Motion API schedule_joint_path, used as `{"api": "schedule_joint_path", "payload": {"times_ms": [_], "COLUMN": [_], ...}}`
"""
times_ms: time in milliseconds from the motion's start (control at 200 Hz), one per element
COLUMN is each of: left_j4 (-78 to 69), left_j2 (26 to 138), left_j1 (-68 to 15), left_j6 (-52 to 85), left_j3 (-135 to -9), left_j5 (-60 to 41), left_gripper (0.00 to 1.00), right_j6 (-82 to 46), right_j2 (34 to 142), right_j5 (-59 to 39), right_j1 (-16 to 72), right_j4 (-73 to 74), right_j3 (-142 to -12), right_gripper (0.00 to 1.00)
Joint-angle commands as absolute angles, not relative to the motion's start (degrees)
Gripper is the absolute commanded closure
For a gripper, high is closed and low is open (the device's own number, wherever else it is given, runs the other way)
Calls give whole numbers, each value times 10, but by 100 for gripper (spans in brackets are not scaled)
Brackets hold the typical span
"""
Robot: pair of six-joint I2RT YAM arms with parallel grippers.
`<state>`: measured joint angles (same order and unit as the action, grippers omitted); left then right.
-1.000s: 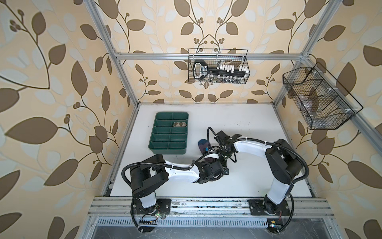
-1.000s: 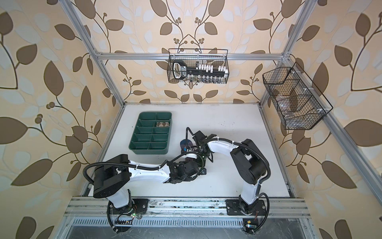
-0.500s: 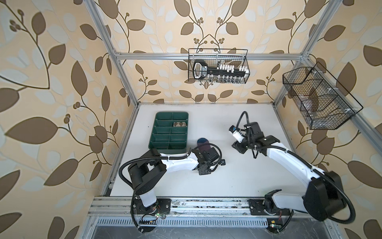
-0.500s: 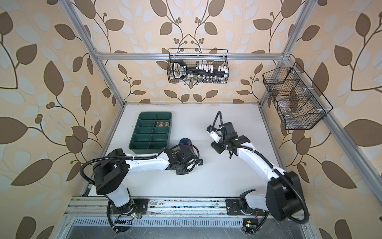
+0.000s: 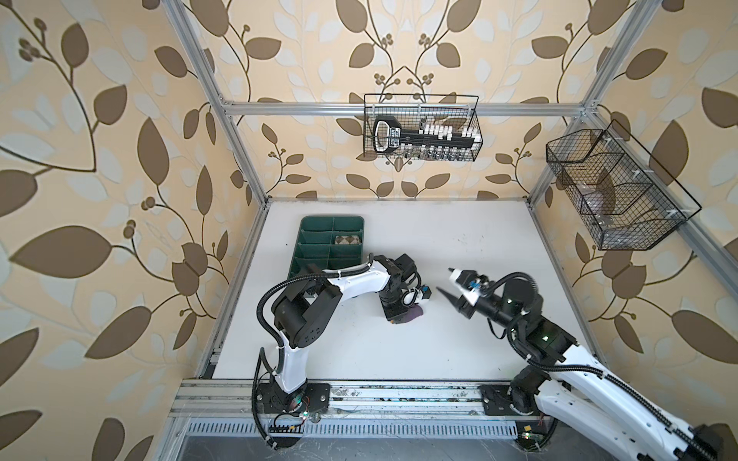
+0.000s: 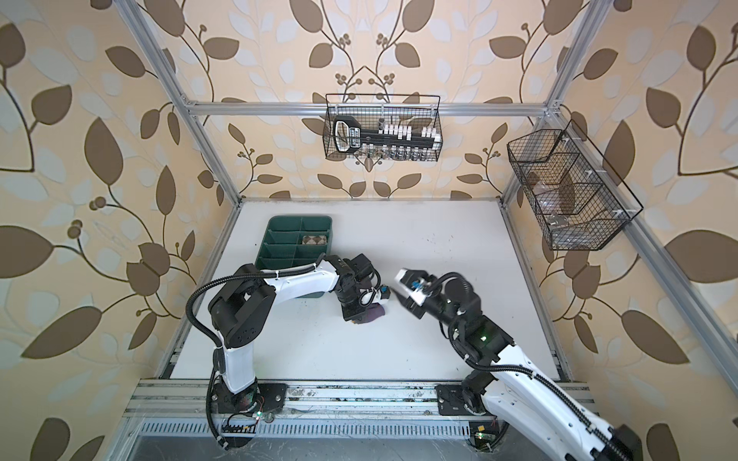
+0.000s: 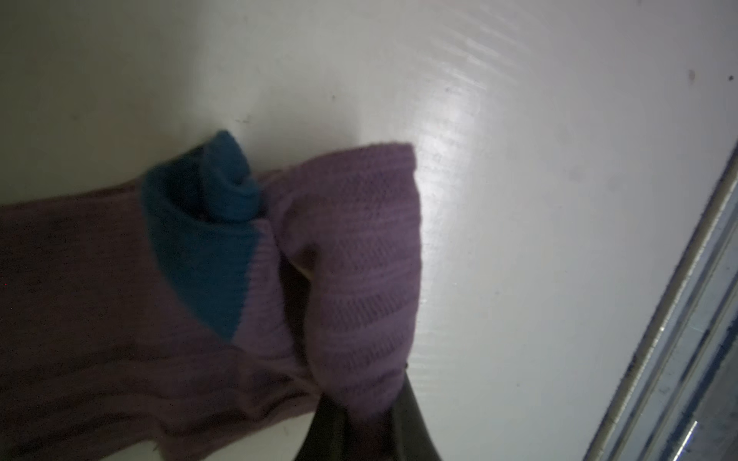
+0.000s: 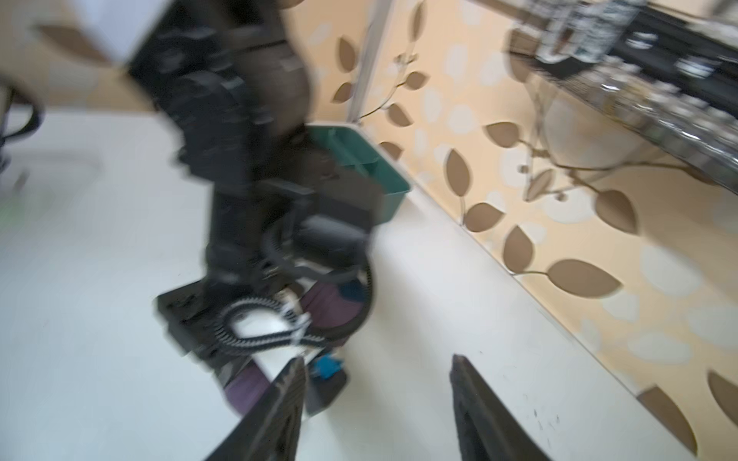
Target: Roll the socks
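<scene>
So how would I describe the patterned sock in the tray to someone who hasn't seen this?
On the white table, look to the far left corner for the green divided tray. In its right-hand column, second compartment from the far end, lies the tan sock. Its brown diamond pattern sets it apart from the purple sock, which lies out on the table.

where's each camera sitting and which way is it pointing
Top views: overhead on the arms' base side, looking down on the white table, green tray, left arm and right arm.
Left wrist: on the left arm, looking down at the purple sock on the table; only the left gripper shows, its fingers pinching fabric.
Right wrist: on the right arm, facing the left arm and tray, blurred; the right gripper shows, open.
Shared: every view shows the purple sock.
</scene>
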<state>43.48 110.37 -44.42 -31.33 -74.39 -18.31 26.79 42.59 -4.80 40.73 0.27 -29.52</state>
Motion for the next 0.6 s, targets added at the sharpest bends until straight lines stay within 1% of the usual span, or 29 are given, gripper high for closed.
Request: {"api": "schedule_joint_path", "payload": {"times_ms": [0, 55, 135, 275, 375, 470, 595], "left_j4": [483, 483, 482, 483, 484, 485, 486], "left_j2": [1126, 1125, 1125, 1127, 1130, 1130, 1130], "left_j1": [-436, -434, -432, -432, -432, -431, -430], "left_j6": [-307, -308, -306, -305, -305, -306, -307], "left_j3": [-738, -738, -739, -741, -743, -743, -743], "left_j5": [-205, -207, -207, -207, -207, -208, -209], "left_gripper": [95, 95, 94, 94, 94, 94, 94], "right_j6": [430, 463, 504, 529, 537, 547, 555], "right_j2": [467, 497, 552, 681, 769, 819, 861], "right_j5": [120, 149, 156, 154, 177, 175, 160], "right_j1": [512, 547, 572, 577, 577, 576, 570], "right_j4": [-32, 1, 44, 121, 176, 226, 256], "right_j3": [-276, -254, -234, -230, -246, -259, -280], "right_gripper": [40, 40, 40, 40, 40, 39, 39]}}
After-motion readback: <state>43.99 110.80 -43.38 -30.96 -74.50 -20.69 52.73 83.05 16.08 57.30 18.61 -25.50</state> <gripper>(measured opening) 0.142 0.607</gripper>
